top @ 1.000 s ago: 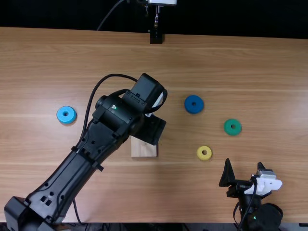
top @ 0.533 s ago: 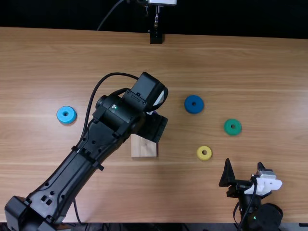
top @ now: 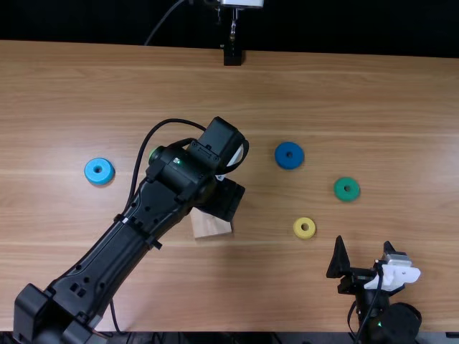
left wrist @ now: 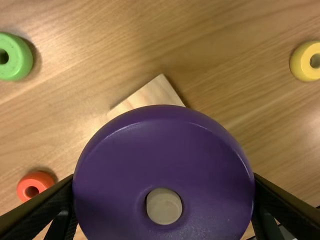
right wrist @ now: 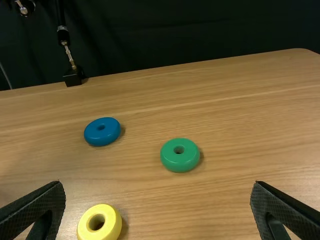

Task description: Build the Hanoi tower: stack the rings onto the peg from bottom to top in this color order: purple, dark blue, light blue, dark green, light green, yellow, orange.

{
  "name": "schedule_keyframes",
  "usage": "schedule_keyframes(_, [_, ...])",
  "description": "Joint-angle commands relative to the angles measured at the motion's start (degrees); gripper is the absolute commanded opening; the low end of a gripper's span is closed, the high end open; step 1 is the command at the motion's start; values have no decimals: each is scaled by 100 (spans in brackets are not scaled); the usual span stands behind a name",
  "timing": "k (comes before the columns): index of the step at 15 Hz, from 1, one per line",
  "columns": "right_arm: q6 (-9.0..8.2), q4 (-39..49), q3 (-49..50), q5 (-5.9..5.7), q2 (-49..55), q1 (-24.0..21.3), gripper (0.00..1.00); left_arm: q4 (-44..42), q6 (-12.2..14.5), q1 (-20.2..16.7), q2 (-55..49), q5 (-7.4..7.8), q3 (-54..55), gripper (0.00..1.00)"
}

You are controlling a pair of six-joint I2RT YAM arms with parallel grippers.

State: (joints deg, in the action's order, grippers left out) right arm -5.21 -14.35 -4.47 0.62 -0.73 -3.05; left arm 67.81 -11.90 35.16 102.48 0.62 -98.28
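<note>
The left gripper (top: 224, 199) has jaws clamped on the smooth purple ring (left wrist: 165, 150), pale peg (left wrist: 164, 206) in its hole — the right gripper (top: 363, 241), jaws apart, has open worktop (top: 287, 287) beside it, near the yellow ring (top: 297, 233).

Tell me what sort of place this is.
Probably a robotics lab or test bench: a left arm and right arm reach over a wooden table, a dark cloth hangs behind it, and a toy-like blue ring lies out.

Top view: light brown wooden table (top: 358, 93), grain crosswise | black cloth backdrop (top: 344, 25), upper edge | black block-shaped mount (top: 232, 54), upper middle
</note>
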Motion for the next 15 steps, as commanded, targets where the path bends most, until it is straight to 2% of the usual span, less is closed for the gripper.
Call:
schedule_keyframes(1, [-17, -406, 368, 12, 73, -73, 100, -10, -12, -79, 44, 22, 37, 0])
schedule_keyframes(2, [-17, -406, 368, 12, 73, -73, 100, -21, -2, -79, 44, 33, 37, 10])
schedule_keyframes(3, [-17, -406, 368, 12, 73, -73, 100, -63, 9, -70, 44, 22, 19, 45])
schedule_keyframes(4, [-17, -406, 368, 12, 73, -73, 100, -115, 9, -79, 44, 33, 19, 87])
schedule_keyframes(5, [-17, -406, 368, 12, 73, -73, 100, -158, -2, -70, 44, 33, 19, 100])
schedule_keyframes(7, [-17, -406, 368, 12, 73, -73, 100, -158, -2, -79, 44, 106, 2, 100])
schedule_keyframes(12, [-6, -406, 368, 12, 73, -73, 100, -221, 9, -106, -35, 96, -323, 100])
schedule_keyframes(15, [-17, -406, 368, 12, 73, -73, 100, -1012, 19, -457, -140, 33, -482, 100])
